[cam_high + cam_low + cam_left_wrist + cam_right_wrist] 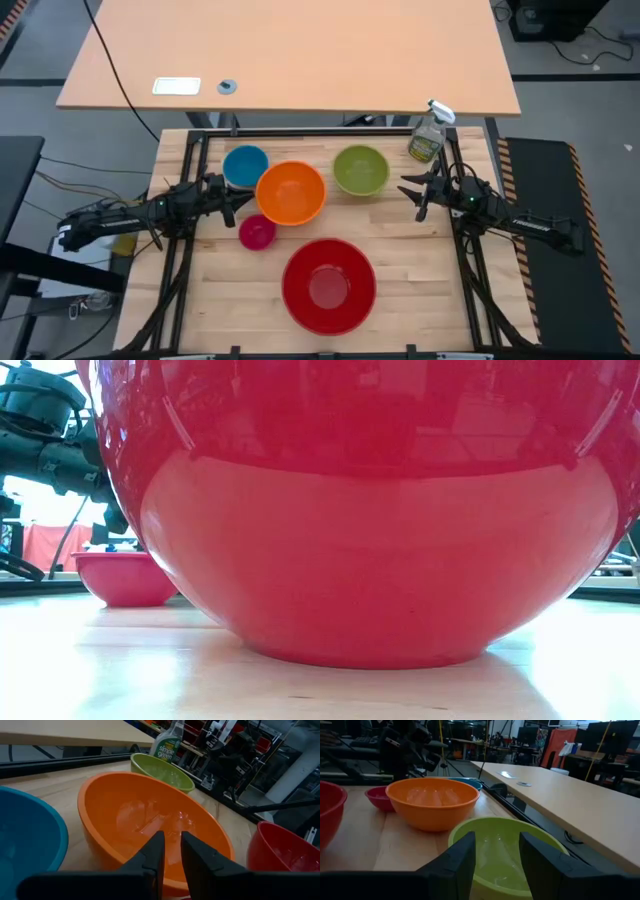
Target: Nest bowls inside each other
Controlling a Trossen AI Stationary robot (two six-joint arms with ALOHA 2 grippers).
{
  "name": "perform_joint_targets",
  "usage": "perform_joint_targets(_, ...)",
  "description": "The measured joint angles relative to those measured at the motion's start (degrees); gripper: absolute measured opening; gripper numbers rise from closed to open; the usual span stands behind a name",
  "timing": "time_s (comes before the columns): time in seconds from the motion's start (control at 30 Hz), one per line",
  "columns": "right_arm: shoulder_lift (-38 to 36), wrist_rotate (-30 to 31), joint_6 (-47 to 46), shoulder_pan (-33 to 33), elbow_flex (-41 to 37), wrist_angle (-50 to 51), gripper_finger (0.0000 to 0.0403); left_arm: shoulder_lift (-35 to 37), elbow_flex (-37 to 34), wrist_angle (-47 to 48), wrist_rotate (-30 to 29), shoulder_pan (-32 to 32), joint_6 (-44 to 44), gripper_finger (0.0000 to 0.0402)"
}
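Observation:
Five bowls stand upright on their bases on the wooden table: blue (245, 164), orange (291, 192), green (360, 170), a small pink one (257, 232) and a large red one (329, 285) nearest the front. My left gripper (234, 204) is just left of the orange bowl (145, 820), pointing level at it, with a narrow gap between its fingers and nothing in the gap. My right gripper (412, 196) stands open just right of the green bowl (505, 850), pointing at it from the table's right. In the low view the red bowl (380, 510) hides most of the table.
A spray bottle (428, 135) stands at the table's far right corner, to the right of the green bowl. A long tan desk (290, 50) lies beyond the far edge. The blue, orange and pink bowls crowd together beside my left gripper. Bare wood shows at the front left and front right.

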State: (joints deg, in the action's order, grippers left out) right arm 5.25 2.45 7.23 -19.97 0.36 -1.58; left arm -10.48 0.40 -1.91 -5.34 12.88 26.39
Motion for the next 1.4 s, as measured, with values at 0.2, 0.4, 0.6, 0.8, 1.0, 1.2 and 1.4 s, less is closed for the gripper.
perform_joint_targets(0.2,0.00,0.01,0.01,0.00,0.02,0.02,0.0159,-0.01,0.00,0.00,0.01,0.00,0.00,0.0064)
perform_joint_targets(0.4,0.00,0.00,0.00,-0.02,0.02,0.00,0.0159,0.00,0.00,0.00,0.01,0.02,-0.02,0.0064)
perform_joint_targets(0.6,0.00,-0.01,0.01,0.00,0.00,0.00,0.0159,-0.01,-0.01,0.00,0.01,0.00,-0.01,0.0064)
perform_joint_targets(0.8,-0.01,0.01,0.01,0.00,0.01,0.00,0.0159,0.00,0.00,0.00,-0.01,0.00,-0.02,0.0064)
perform_joint_targets(1.0,-0.01,0.00,0.01,-0.01,0.02,0.01,0.0159,-0.01,0.00,0.00,0.01,0.00,-0.02,0.0064)
perform_joint_targets(1.2,0.01,0.61,-0.62,-0.02,0.01,-2.11,0.0159,-0.02,0.00,-0.48,0.01,0.00,-0.05,0.0064)
perform_joint_targets(1.4,-0.01,2.66,-11.87,-0.02,0.02,-16.39,0.0159,-0.02,0.00,-8.33,-0.01,0.02,10.04,0.0064)
